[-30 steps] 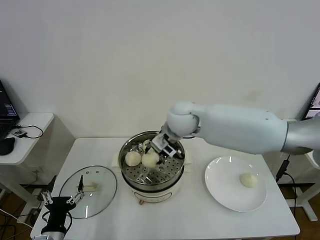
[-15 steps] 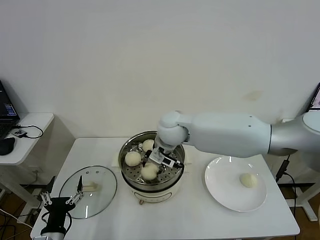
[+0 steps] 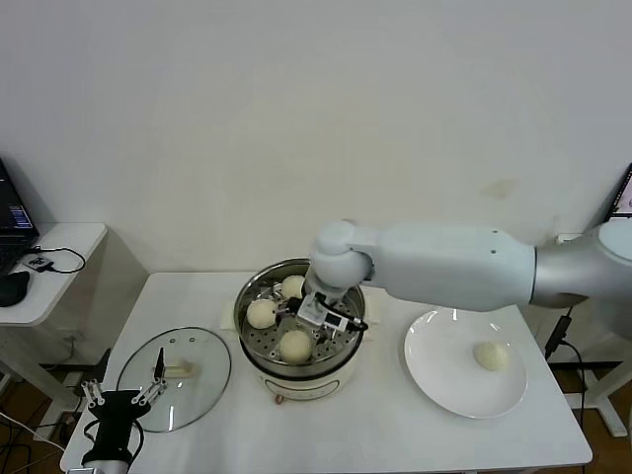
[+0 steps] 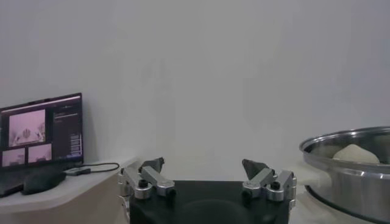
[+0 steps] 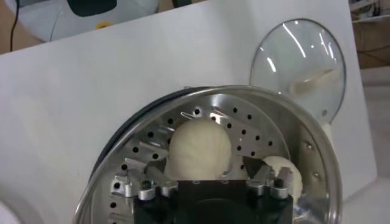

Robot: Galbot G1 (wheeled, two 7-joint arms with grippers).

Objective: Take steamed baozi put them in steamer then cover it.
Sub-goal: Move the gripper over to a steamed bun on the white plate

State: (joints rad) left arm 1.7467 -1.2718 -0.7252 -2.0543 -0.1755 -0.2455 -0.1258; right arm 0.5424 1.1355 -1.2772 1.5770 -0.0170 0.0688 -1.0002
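On the white surface (image 3: 385,425), the steamer (image 3: 299,370) stands in the middle, a shiny steel pot on a white base with a perforated steel tray (image 5: 268,137) inside. Three steamed baozi lie on this tray: one at the front (image 3: 295,346), one at the left side (image 3: 262,313) and one at the back (image 3: 293,286). The fourth baozi (image 3: 491,355) lies alone on a flat white plate (image 3: 434,380) to the right of the steamer. The glass cover (image 3: 202,380) with its cream bar handle lies flat on the surface to the left of the steamer, so the pot is uncovered.

The right end effector (image 3: 323,318) is over the steamer, just above the tray. In the right wrist view its fingers (image 5: 255,170) are spread wide, one on each side of a baozi (image 5: 200,147) that rests on the tray; it is released and grasps nothing. The left end effector (image 3: 120,395) waits raised at the front left corner of the surface, near the cover, with its fingers (image 4: 255,168) also spread open and empty.
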